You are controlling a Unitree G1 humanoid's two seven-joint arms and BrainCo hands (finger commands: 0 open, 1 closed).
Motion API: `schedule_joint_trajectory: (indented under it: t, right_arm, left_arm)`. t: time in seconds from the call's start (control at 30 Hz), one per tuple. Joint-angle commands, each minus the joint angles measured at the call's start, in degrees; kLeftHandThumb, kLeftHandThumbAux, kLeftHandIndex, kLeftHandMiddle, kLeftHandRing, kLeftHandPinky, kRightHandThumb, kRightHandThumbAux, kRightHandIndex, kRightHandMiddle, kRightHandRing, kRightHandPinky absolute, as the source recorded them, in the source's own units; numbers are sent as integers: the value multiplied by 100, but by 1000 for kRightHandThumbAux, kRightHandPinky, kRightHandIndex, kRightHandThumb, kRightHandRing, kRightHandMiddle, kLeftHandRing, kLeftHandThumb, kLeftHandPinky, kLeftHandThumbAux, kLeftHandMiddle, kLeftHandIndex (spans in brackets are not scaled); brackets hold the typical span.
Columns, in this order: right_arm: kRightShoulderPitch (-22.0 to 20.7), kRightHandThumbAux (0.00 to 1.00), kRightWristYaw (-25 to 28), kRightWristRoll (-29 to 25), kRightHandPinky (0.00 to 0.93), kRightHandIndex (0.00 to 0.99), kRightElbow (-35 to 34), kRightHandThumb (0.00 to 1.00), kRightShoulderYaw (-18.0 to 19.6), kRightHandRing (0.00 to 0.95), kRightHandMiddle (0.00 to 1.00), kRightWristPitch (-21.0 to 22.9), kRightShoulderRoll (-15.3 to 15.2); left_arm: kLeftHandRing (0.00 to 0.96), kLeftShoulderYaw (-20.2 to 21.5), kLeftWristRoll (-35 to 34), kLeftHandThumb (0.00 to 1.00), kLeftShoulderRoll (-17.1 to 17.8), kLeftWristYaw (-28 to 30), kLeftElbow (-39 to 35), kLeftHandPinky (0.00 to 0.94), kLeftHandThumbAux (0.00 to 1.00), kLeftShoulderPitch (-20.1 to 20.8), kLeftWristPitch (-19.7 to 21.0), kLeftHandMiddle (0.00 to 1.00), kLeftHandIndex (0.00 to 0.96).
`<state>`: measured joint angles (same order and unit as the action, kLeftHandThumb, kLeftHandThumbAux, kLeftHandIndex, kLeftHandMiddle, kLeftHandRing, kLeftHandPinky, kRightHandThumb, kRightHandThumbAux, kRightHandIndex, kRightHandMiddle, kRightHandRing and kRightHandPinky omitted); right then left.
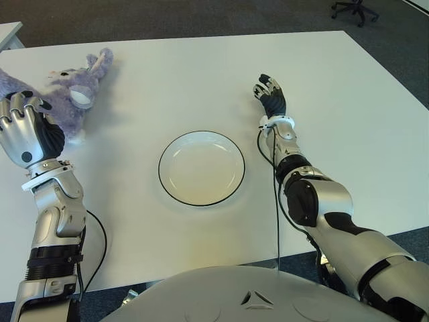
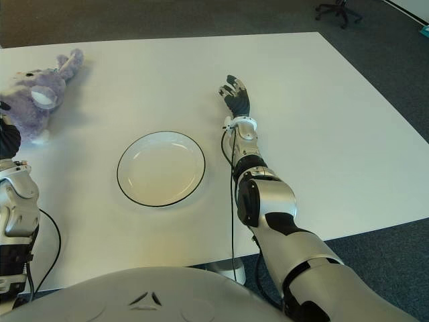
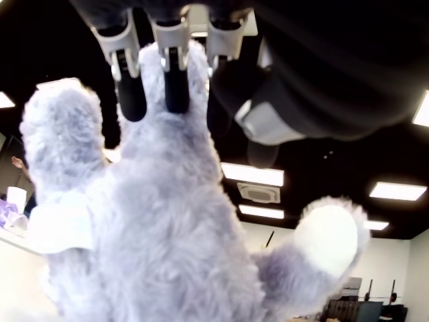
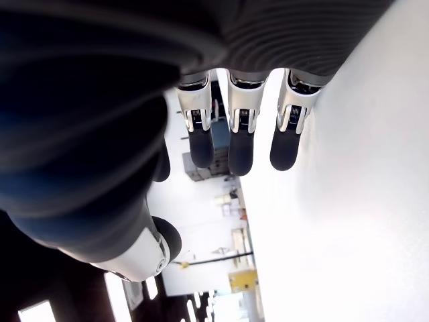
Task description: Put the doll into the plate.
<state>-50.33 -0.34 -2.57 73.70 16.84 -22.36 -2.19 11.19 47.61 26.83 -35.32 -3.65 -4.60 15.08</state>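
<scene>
At the far left of the tabletop (image 1: 335, 100) the doll (image 1: 70, 94) is by the open left hand (image 1: 27, 131), fingers (image 3: 175, 80) not yet closed on the plush for lifting; plate (image 1: 201, 168) lies centre, empty. Right hand (image 1: 271, 97) is kept right of it, fingers spread, holding nothing

A big white table (image 1: 167, 74) fills most of the eye views, and its far edge runs along a dark grey carpet floor (image 1: 201, 17). Past the far right corner of the table stands the wheeled foot of a black office chair (image 1: 355, 10). Past the far left corner, a bit of another white table (image 1: 8, 33) shows
</scene>
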Motion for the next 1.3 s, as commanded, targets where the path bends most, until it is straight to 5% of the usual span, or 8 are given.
schedule_joint_trajectory:
  t: [0.03, 0.17, 0.77, 1.3]
  right_arm:
    - [367, 809, -49, -21, 143, 142, 255, 569, 10, 117, 117, 267, 107]
    - [371, 815, -20, -31, 143, 138, 256, 573, 18, 113, 112, 267, 112]
    - [385, 813, -1, -71, 158, 139, 248, 575, 47, 118, 116, 275, 118]
    - [391, 810, 51, -111, 152, 143, 244, 599, 63, 117, 117, 251, 141]
  left_arm:
    - [411, 46, -52, 848, -60, -99, 44, 373, 662, -35, -50, 468, 428]
    - [430, 28, 7, 943, -65, -48, 14, 403, 652, -32, 51, 501, 421]
    - [450, -110, 126, 946, -120, 90, -185, 429, 649, -65, 352, 492, 420]
    - [504, -130, -246, 947, -154, 189, -268, 497, 645, -97, -57, 498, 405]
